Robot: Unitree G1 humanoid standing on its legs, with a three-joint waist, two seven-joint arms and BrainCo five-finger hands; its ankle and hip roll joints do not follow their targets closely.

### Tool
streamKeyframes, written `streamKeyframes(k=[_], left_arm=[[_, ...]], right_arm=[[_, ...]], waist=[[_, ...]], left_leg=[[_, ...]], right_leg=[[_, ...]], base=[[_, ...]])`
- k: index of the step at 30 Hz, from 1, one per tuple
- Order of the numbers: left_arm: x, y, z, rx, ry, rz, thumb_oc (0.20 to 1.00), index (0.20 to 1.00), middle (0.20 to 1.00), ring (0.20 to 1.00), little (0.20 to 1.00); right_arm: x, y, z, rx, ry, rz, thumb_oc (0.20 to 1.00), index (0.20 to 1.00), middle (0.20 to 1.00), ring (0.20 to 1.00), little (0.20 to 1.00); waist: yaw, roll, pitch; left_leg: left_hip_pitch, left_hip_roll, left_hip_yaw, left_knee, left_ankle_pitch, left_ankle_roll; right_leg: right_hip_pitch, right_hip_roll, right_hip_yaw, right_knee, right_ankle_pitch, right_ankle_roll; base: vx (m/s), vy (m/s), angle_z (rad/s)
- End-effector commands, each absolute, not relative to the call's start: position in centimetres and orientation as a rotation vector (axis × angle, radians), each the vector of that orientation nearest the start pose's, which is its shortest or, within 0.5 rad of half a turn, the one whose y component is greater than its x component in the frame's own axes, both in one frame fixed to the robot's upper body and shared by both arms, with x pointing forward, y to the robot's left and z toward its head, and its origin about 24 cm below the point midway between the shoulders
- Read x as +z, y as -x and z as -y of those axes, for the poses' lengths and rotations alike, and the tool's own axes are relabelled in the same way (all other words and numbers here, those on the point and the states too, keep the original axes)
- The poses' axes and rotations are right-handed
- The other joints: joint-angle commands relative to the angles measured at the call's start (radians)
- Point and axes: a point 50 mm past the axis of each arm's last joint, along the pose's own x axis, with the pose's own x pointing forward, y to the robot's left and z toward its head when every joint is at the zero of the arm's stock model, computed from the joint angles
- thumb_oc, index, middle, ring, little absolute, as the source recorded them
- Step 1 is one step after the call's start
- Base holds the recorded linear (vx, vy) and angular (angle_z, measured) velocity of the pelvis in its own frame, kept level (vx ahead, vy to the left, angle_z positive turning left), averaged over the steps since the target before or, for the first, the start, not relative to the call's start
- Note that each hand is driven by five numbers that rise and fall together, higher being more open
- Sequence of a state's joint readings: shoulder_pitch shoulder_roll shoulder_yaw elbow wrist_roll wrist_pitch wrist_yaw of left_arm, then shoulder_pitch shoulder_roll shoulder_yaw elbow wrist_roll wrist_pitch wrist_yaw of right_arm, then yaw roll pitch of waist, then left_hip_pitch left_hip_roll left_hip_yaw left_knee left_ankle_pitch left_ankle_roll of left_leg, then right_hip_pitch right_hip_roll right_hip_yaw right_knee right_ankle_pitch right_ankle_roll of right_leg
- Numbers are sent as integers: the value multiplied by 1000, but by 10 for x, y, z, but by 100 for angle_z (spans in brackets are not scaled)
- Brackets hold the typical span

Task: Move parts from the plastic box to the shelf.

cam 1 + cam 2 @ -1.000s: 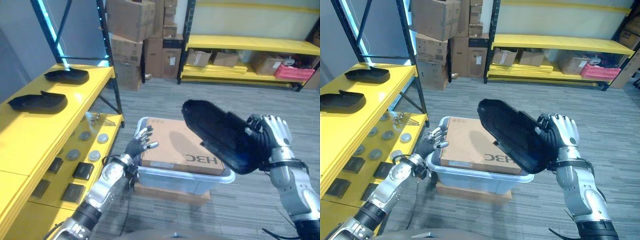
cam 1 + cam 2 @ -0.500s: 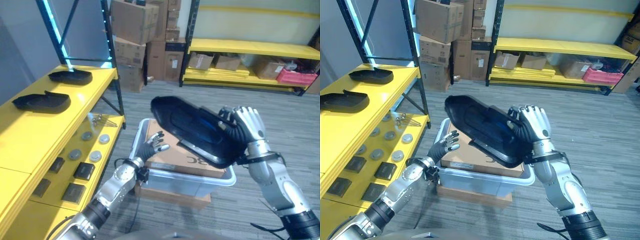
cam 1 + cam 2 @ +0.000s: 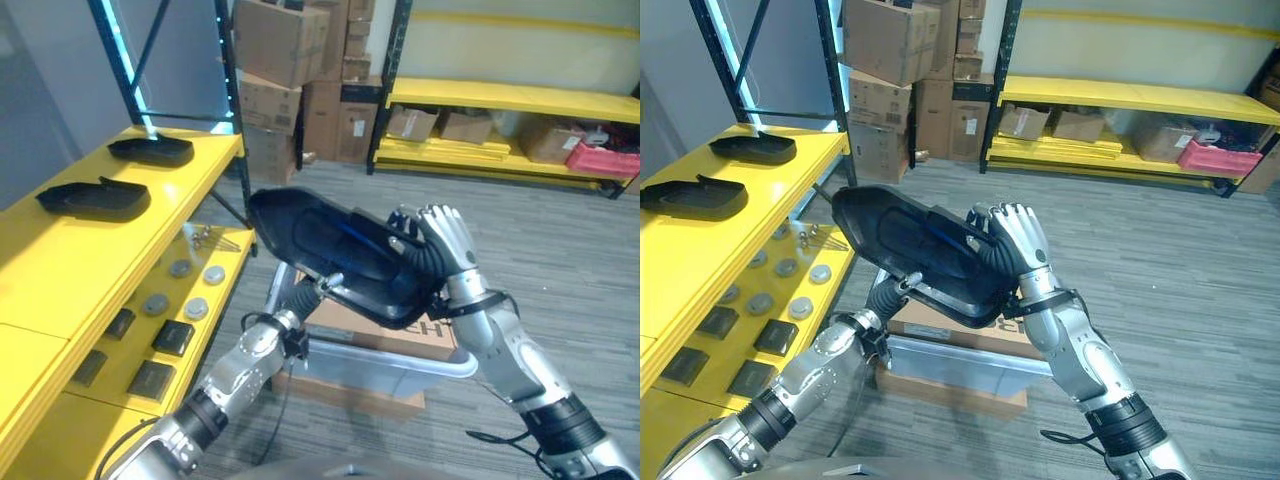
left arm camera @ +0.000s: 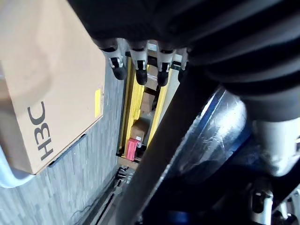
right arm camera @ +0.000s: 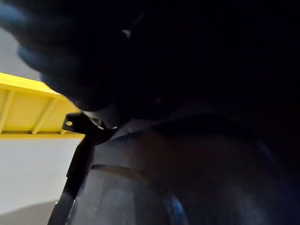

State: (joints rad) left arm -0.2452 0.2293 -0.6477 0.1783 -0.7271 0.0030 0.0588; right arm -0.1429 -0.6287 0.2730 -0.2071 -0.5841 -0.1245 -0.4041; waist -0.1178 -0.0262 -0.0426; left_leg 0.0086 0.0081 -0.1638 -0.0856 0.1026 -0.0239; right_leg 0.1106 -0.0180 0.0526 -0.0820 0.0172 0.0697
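On grey floor [image 3: 560, 240], yellow shelf [image 3: 90, 250]

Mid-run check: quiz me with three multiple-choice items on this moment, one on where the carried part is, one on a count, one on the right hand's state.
1. The large black part is
A. on the shelf
B. held above the plastic box
C. on the floor

2. Black parts already on the yellow shelf's top:
A. none
B. two
C. five

3. The right hand is
A. shut on the part
B. open, empty
C. resting on the cardboard box

Answers: B, it hangs over the plastic box; B, two parts lie there; A, its fingers curl round the part's end.
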Motion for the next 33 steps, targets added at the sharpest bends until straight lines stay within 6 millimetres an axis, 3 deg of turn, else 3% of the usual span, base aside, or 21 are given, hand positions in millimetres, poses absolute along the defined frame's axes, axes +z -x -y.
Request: streamKeyframes(k=[1,2,3,10,20,22,23,24,25,27,28,31,32,33], left_arm=[[59,-270,-20,-616,394,-112,1000,1000,1000,1000,1000],[62,-271,-17,-593,411,-91,1000,1000,1000,1000,1000],[64,-272,-16,-557,431,-79,200,200,200,200,200],[64,-272,-16,-551,346,-41,200,200,200,200,200],[60,-273,-23,-532,254,-20,200,200,200,200,200],[63,-275,-30,-496,214,14,200,200,200,200,200],[74,-280,-44,-465,0,156,200,200,200,200,200],[74,-279,-44,-465,-2,156,200,200,200,200,200],[83,-281,-51,-443,-108,241,200,200,200,200,200],[99,-283,-82,-310,-319,400,200,200,200,200,200],[99,-283,-82,-309,-320,400,200,200,200,200,200],[112,-280,-112,-197,-464,506,200,200,200,200,200],[116,-277,-121,-164,-504,534,200,200,200,200,200],[119,-274,-131,-129,-544,557,200,200,200,200,200]], right_arm=[[154,-256,153,-42,881,790,200,200,200,200,200],[151,-254,142,-7,815,794,200,200,200,200,200],[148,-250,133,11,752,800,200,200,200,200,200],[144,-244,115,68,625,805,200,200,200,200,200],[143,-242,110,100,563,795,200,200,200,200,200],[140,-239,109,110,531,775,200,200,200,200,200],[136,-236,108,128,506,765,200,200,200,200,200],[136,-236,108,128,505,765,200,200,200,200,200],[135,-234,108,138,494,762,200,200,200,200,200],[132,-230,111,153,459,743,200,200,200,200,200],[132,-230,111,154,458,743,200,200,200,200,200],[129,-227,113,178,431,718,200,200,200,200,200],[129,-226,113,185,413,718,642,642,642,642,642],[129,-227,114,190,396,712,1000,1000,1000,1000,1000]], waist=[[34,-47,-33],[34,-48,-29],[34,-50,-25],[33,-46,-14],[34,-42,-14],[37,-41,-10],[39,-39,-5],[39,-39,-4],[41,-39,-1],[52,-39,9],[51,-39,9],[67,-38,12],[71,-37,11],[73,-38,9]], left_leg=[[82,4,18,0,-199,44],[82,4,19,0,-197,43],[81,5,18,0,-196,43],[79,6,23,2,-194,41],[78,6,26,4,-193,39],[76,7,26,5,-191,39],[74,7,25,5,-190,38],[75,7,25,6,-191,38],[74,7,27,6,-190,38],[74,8,21,6,-186,36],[74,8,21,6,-186,36],[71,6,9,4,-182,34],[68,6,3,3,-180,32],[66,5,-4,2,-179,30]], right_leg=[[-85,-13,-13,66,-57,1],[-86,-13,-13,69,-58,0],[-86,-13,-14,69,-58,-2],[-93,-14,-14,77,-60,-1],[-92,-13,-14,78,-62,-3],[-93,-14,-16,78,-62,-4],[-96,-15,-16,79,-62,-3],[-96,-15,-16,79,-63,-3],[-97,-15,-18,80,-63,-3],[-100,-16,-25,89,-67,-3],[-100,-16,-25,89,-67,-3],[-98,-18,-35,89,-71,-5],[-96,-19,-40,85,-72,-6],[-94,-20,-45,82,-72,-7]], base=[[0,0,0],[0,0,0],[-33,-16,1],[0,0,0],[0,0,0],[0,0,0],[0,0,0],[0,0,0],[0,0,0],[0,0,0],[0,0,0],[4,-6,3],[11,-10,8],[9,-6,14]])
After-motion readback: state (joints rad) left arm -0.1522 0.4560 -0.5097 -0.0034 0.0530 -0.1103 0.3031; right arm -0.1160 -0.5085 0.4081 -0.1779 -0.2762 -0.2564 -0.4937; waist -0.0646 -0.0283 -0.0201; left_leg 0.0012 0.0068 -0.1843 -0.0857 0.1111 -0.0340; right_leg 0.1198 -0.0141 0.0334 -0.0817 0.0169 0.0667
